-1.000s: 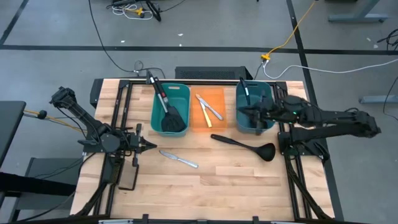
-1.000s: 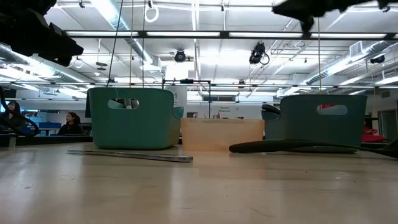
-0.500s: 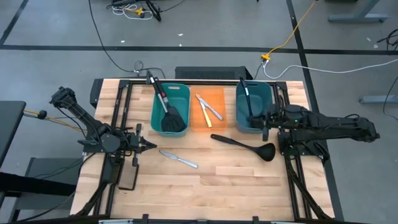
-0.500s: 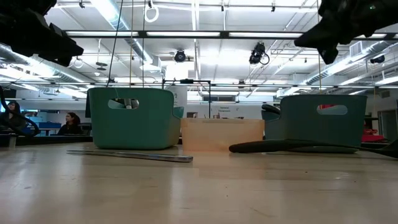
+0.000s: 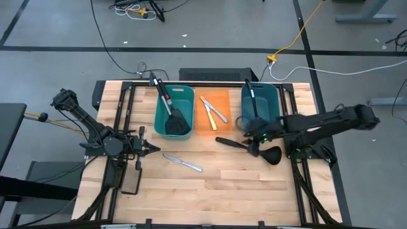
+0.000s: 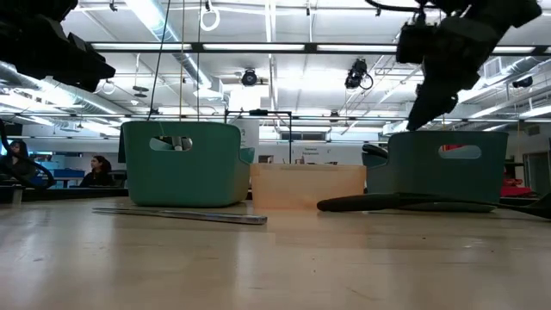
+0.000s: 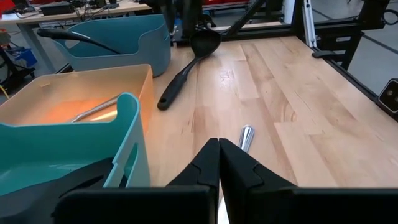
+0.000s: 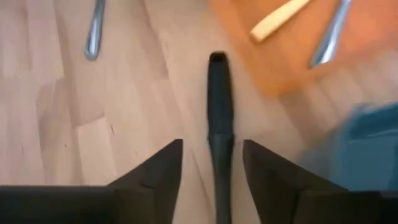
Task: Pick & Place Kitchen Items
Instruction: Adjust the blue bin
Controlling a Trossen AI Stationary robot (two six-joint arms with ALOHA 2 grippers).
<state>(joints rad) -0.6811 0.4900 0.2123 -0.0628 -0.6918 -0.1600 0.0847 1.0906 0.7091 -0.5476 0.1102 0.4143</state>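
A black ladle (image 5: 272, 156) lies flat on the table in front of the right teal bin (image 5: 270, 102). My right gripper (image 5: 253, 144) hangs open above its handle (image 8: 219, 118), one finger on each side, clear of it in the low view (image 6: 424, 108). A silver knife (image 5: 182, 162) lies flat on the wood left of the ladle. My left gripper (image 5: 151, 149) is shut and empty near the table's left side, pointing at that knife (image 7: 245, 137). The left teal bin (image 5: 160, 111) holds a black spatula (image 5: 178, 124). The orange bin (image 5: 222, 124) holds a pale-yellow knife (image 5: 208, 108) and a silver knife (image 5: 219, 114).
Another black ladle (image 5: 252, 100) stands in the right teal bin, its handle leaning over the far rim. A thin black open frame is near the left front. Bare wood lies between the bins and the table's near edge.
My right gripper has come away from over the right teal bin, toward the table's near edge and a little left, and has gone down over the ladle lying on the table. The ladle and the knife have stayed where they were.
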